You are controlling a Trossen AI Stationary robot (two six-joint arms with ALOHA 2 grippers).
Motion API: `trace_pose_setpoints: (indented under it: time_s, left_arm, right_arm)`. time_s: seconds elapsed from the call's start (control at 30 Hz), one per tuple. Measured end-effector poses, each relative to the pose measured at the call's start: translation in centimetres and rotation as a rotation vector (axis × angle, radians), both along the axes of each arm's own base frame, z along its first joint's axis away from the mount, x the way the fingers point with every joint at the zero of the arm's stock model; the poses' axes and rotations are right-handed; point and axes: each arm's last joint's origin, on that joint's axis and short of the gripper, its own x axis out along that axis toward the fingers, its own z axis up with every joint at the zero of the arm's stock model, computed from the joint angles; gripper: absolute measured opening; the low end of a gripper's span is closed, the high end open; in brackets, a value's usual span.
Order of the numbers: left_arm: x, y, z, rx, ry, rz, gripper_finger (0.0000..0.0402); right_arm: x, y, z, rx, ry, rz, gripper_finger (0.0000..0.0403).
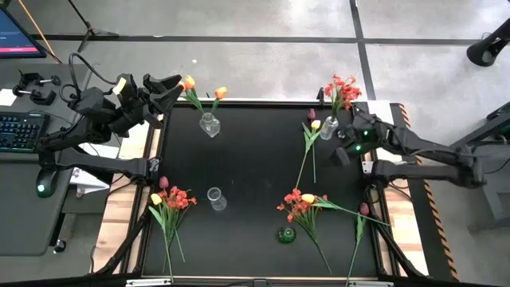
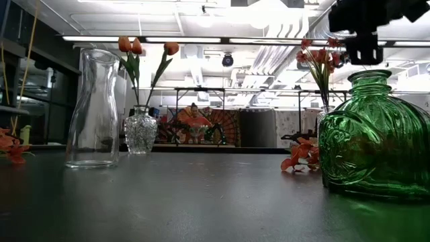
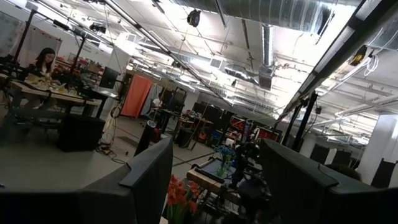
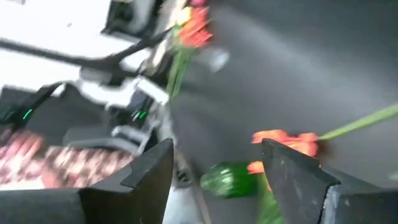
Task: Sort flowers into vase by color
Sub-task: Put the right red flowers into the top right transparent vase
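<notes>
Right gripper (image 1: pixel 344 151): right of centre in the high view, at the table's right edge just beside the far right vase; fingers stand apart in its wrist view, nothing between them, touching nothing.
Left gripper (image 1: pixel 169 88): upper left of the high view, raised at the table's far left corner; fingers spread wide in its wrist view, empty, aimed out at the room.
Table (image 1: pixel 255 167): flat, matte black top, filling the middle of the high view.
Green vase (image 2: pixel 373 138): near edge, lower centre of the high view; squat, ribbed, translucent green glass with a narrow neck; holds no flower.
Clear carafe (image 2: pixel 93 107): left of centre; tall, smooth, colourless glass, waisted neck; empty.
Loose flowers, near left (image 1: pixel 169 203): lower left of the high view; red-orange spray, a yellow head and a dark pink head on thin green stems, lying flat.
Loose flowers, near right (image 1: pixel 303 203): lower right of centre; red-orange spray and a yellow tulip, with a dark pink tulip (image 1: pixel 364 210) farther right, stems splayed.
Loose flowers, middle right (image 1: pixel 313 123): a yellow and a dark pink head, lying flat beside the right vase.
Cut-glass vase (image 1: pixel 209 124): upper left of centre; faceted clear glass, round body; orange tulips (image 1: pixel 205 88) stand in it.
Far right vase (image 1: pixel 328 127): clear glass; red-orange spray (image 1: pixel 343 89) upright in it.
</notes>
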Motion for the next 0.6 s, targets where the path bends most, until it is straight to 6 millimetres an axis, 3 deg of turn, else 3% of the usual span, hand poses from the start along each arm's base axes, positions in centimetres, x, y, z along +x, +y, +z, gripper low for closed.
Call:
trace_pose_setpoints:
  time_s: [0.2, 0.37, 0.47, 0.6]
  left_arm:
    - [0.2, 0.0, 0.0, -0.024, -0.008, -0.009, 0.0230]
    - [0.4, 0.0, -0.1, -0.044, -0.017, -0.049, 0.0230]
    - [0.6, -0.2, -0.1, -0.023, -0.005, -0.096, 0.0230]
    - [0.7, -0.3, -0.2, 0.017, 0.011, -0.154, 0.0230]
  right_arm:
    - [3.0, 3.9, -1.3, 0.076, 0.087, 0.228, 0.0232]
    - [4.8, 8.6, -3.0, 0.184, 0.242, 0.376, 0.0232]
    - [5.3, 11.9, -4.3, 0.240, 0.362, 0.375, 0.0232]
    - [5.7, 15.5, -6.6, 0.285, 0.522, 0.234, 0.0232]
